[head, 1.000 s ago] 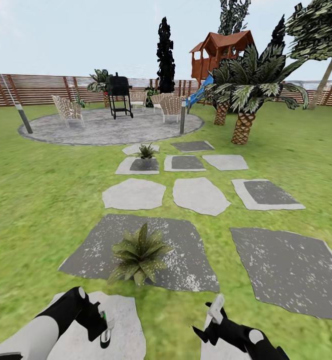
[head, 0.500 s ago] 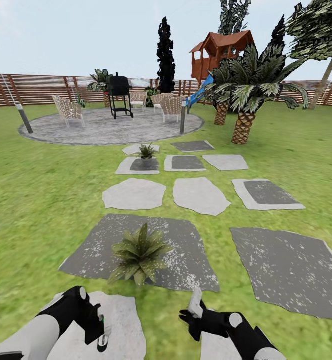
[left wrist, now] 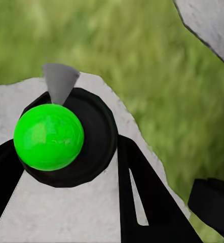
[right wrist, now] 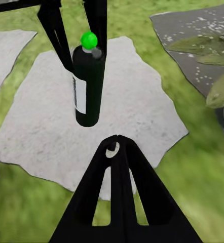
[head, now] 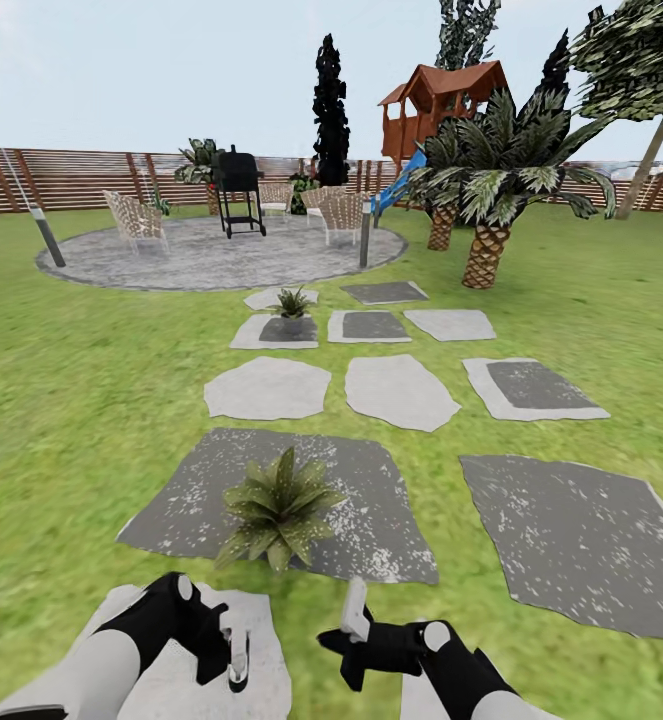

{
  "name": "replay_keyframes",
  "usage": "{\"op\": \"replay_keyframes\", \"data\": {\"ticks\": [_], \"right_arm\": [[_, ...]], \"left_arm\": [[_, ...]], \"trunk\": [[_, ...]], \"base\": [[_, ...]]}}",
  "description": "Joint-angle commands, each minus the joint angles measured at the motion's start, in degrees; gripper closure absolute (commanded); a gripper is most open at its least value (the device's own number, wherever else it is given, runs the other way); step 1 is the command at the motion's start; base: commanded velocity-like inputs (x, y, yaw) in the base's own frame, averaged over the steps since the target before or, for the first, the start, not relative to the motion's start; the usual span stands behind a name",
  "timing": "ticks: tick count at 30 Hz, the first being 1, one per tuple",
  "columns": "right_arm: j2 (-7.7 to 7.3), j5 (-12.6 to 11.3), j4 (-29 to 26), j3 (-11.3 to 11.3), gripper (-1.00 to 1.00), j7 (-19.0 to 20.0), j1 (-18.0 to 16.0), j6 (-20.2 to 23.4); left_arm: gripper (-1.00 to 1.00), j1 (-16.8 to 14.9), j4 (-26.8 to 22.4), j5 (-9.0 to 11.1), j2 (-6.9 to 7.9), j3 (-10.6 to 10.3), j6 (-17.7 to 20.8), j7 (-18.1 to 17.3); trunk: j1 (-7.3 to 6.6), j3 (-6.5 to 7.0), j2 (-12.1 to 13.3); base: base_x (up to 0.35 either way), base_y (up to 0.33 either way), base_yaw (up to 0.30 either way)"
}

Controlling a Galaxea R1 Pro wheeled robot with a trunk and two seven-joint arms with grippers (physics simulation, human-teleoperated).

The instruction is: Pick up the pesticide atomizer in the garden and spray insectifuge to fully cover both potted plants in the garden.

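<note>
While my left gripper [head: 233,655] hangs low over a pale stepping stone [head: 261,625] at my feet, its two fingers are clamped on the pesticide atomizer [right wrist: 88,83], a dark bottle with a pale label and a bright green cap. My right wrist camera sees that bottle held upright above the pale stone, with the left fingers [right wrist: 98,23] running down either side of its neck. My left wrist camera looks straight down on the green cap [left wrist: 48,136], ringed by the black shoulder of the bottle, with a grey nozzle tip [left wrist: 60,81] poking out.

My right gripper [head: 349,640] sits beside the left one, apart from the bottle and holding nothing. Its fingers look drawn close together in the right wrist view, pointing toward the atomizer.

Just ahead of both grippers, the nearer potted plant [head: 276,505] stands on a large dark stepping stone [head: 371,500]. The farther potted plant [head: 292,301] stands on a small stone up the path, near the round paved patio [head: 221,255] with its black grill [head: 238,190] and wicker chairs [head: 136,220]. A slatted fence [head: 71,180] closes the lawn behind.
</note>
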Motion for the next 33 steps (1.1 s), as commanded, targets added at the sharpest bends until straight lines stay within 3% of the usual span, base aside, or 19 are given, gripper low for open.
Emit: {"op": "replay_keyframes", "data": {"ticks": [1, 5, 6, 7, 11, 19, 24, 33], "right_arm": [[0.18, 0.45, -0.06, -0.49, 1.0, 0.61, -0.03, -0.18], [0.19, 0.45, -0.07, -0.49, 1.0, 0.9, -0.03, -0.18], [0.19, 0.45, -0.05, -0.49, 1.0, 0.91, -0.03, -0.18], [0.19, 0.45, 0.01, -0.48, 1.0, 0.92, -0.03, -0.18], [0.19, 0.45, 0.02, -0.48, 1.0, 0.92, -0.03, -0.2], [0.19, 0.45, 0.07, -0.48, 1.0, 0.92, -0.03, -0.27], [-0.09, 0.38, 0.05, -0.52, 1.0, 0.89, -0.03, -0.27], [-0.18, 0.37, 0.1, -0.57, 1.0, 0.83, -0.03, -0.27]], "left_arm": [[1.0, -0.03, -0.08, -0.45, -0.42, 0.33, -0.21, -0.24], [1.0, -0.01, -0.17, -0.45, -1.46, 0.01, -0.29, -0.2], [1.0, -0.01, -0.18, -0.45, -1.89, -1.32, -0.3, -0.19], [1.0, -0.02, -0.99, -0.25, -2.38, -4.44, -0.51, -0.24], [1.0, -0.01, -1.19, 0.05, -2.9, -4.77, -0.71, -0.44], [1.0, 0.12, -1.09, -0.17, -5.28, -4.86, -0.83, -0.62], [1.0, 0.16, -0.56, -0.19, -6.41, -4.86, -3.4, -0.62], [1.0, 0.34, -0.41, -0.27, -7.75, -5.05, -3.74, -0.74]], "trunk": [[-0.01, -0.05, -0.02], [-0.01, -0.05, -0.02], [-0.01, -0.05, -0.02], [-0.01, -0.05, -0.02], [-0.01, -0.05, -0.02], [-0.01, -0.05, -0.02], [-0.01, -0.05, -0.02], [-0.01, -0.05, -0.02]], "base": [[0.0, 0.0, 0.0], [0.0, 0.0, 0.0], [0.0, 0.0, 0.0], [0.0, 0.0, 0.0], [0.0, 0.0, 0.0], [0.0, 0.0, 0.0], [0.0, 0.0, 0.0], [0.0, 0.0, 0.0]]}}
